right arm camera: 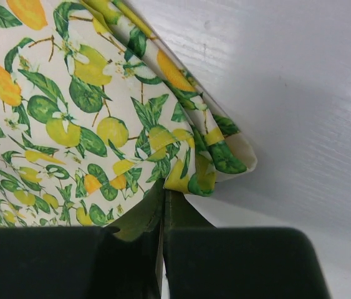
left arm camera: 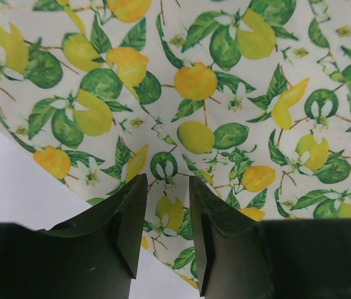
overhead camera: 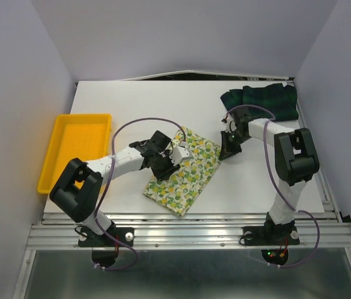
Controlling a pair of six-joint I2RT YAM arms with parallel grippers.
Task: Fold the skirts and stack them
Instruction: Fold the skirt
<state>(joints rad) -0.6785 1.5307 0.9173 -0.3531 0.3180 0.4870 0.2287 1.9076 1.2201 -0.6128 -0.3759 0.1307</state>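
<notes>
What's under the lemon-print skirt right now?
Only bare white table shows around the lemon-print skirt, which lies folded on it. Anything beneath or between its layers is hidden by the cloth.

Left arm point(overhead camera: 122, 160) and right arm point(overhead camera: 295, 156): white links, black joint housings. A purple cable point(overhead camera: 144, 121) loops off each. Fingers point(left arm camera: 122, 224) dark green-black, matte, wedge-tipped

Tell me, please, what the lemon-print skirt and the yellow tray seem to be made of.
The lemon-print skirt looks like thin matte cloth, perhaps cotton: it folds softly. The yellow tray is probably moulded plastic: smooth, rigid raised rim.
</notes>
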